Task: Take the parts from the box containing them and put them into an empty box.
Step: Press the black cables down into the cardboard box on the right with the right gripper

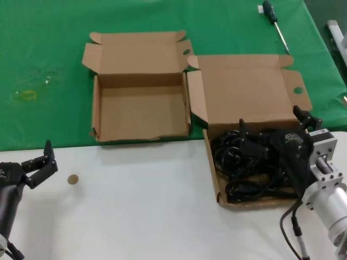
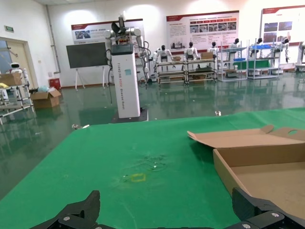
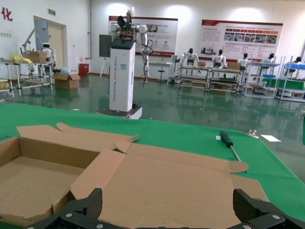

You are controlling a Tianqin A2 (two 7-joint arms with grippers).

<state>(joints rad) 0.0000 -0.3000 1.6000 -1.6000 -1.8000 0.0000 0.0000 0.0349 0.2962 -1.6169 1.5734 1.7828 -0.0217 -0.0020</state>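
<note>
The parts (image 1: 246, 168), black power cords in a tangle, fill the box containing them (image 1: 212, 168) at the front right; its wide lid (image 1: 244, 92) lies open behind. My right gripper (image 1: 271, 122) hangs open over the cords' back edge, holding nothing. Its wrist view shows only that lid (image 3: 176, 186) between the open right gripper (image 3: 164, 202) fingers; the cords are hidden there. The empty box (image 1: 141, 111) sits to the left on the green cloth, also seen as the empty box (image 3: 28, 181) and the empty box (image 2: 267, 176). My left gripper (image 1: 40, 165) is open at the front left, pictured as the left gripper (image 2: 166, 205).
A screwdriver (image 1: 274, 19) lies on the green cloth at the back right, the same screwdriver (image 3: 226, 140) beyond the lid. A small brown disc (image 1: 72, 179) rests on the white table near my left gripper. A yellow mark (image 1: 26, 95) is on the cloth at the left.
</note>
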